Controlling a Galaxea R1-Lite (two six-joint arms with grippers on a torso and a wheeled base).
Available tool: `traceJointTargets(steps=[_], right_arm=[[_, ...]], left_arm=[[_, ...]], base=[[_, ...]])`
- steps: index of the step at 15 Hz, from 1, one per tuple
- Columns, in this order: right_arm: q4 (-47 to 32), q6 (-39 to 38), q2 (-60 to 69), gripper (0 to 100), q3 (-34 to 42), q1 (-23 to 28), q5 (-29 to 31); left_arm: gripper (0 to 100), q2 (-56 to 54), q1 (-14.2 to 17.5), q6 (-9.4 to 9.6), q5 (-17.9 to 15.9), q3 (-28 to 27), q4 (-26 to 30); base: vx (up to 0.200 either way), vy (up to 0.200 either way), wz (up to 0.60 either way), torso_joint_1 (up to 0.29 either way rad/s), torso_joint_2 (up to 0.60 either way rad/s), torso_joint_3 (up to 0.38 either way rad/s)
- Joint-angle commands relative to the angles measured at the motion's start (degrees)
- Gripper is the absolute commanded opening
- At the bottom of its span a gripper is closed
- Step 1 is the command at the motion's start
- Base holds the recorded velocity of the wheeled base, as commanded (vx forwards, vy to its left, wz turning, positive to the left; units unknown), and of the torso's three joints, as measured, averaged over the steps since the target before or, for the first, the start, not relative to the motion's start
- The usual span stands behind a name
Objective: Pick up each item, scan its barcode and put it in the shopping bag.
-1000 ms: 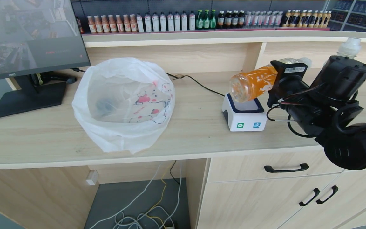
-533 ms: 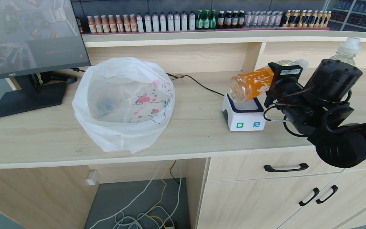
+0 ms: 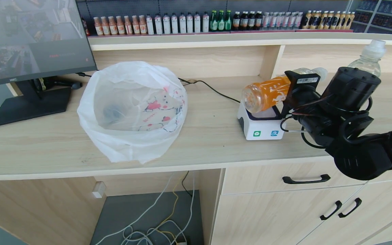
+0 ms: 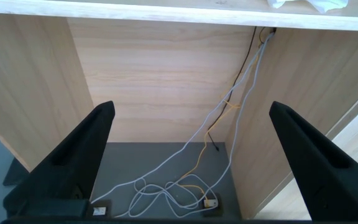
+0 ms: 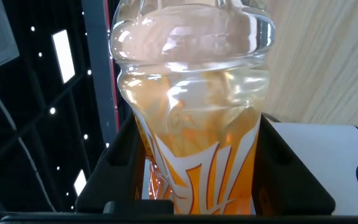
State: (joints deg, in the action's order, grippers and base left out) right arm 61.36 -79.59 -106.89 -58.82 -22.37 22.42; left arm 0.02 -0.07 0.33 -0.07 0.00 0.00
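My right gripper (image 3: 292, 92) is shut on an orange drink bottle (image 3: 266, 93), which lies sideways with its base over the white barcode scanner (image 3: 262, 128) on the counter. In the right wrist view the orange bottle (image 5: 194, 140) sits between the dark fingers (image 5: 114, 168), and the white scanner (image 5: 319, 155) lies just beyond it. The white shopping bag (image 3: 131, 109) stands wide at its mouth on the counter, left of the scanner, with something dark inside. My left gripper (image 4: 191, 168) hangs open below the counter edge, facing the floor cables.
A clear water bottle (image 3: 369, 58) stands behind my right arm at the back right. A monitor (image 3: 29, 37) on its stand fills the counter's left end. A black cable (image 3: 209, 87) runs behind the scanner. Drawers with black handles (image 3: 306, 179) sit under the counter.
My right arm has sunk and shifted slightly left, bringing the orange bottle lower over the scanner. The bag and left arm have not moved.
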Motion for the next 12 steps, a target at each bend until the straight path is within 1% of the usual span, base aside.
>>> traceJointTargets(steps=[1,6,12], right_arm=[[0.0,0.0,0.0,0,0.0,0.0,0.0],[-0.1,-1.8,0.5,0,0.5,0.0,0.4],[-0.1,-1.1,1.4,0,0.7,-0.6,0.6]], left_arm=[[100,0.0,0.0,0.02,0.0,0.0,0.0],[100,0.0,0.0,-0.07,0.0,0.0,0.0],[100,0.0,0.0,-0.07,0.0,0.0,0.0]], base=[[0.0,0.0,0.0,0.0,0.0,0.0],[0.0,0.0,0.0,0.0,0.0,0.0],[0.0,0.0,0.0,0.0,0.0,0.0]])
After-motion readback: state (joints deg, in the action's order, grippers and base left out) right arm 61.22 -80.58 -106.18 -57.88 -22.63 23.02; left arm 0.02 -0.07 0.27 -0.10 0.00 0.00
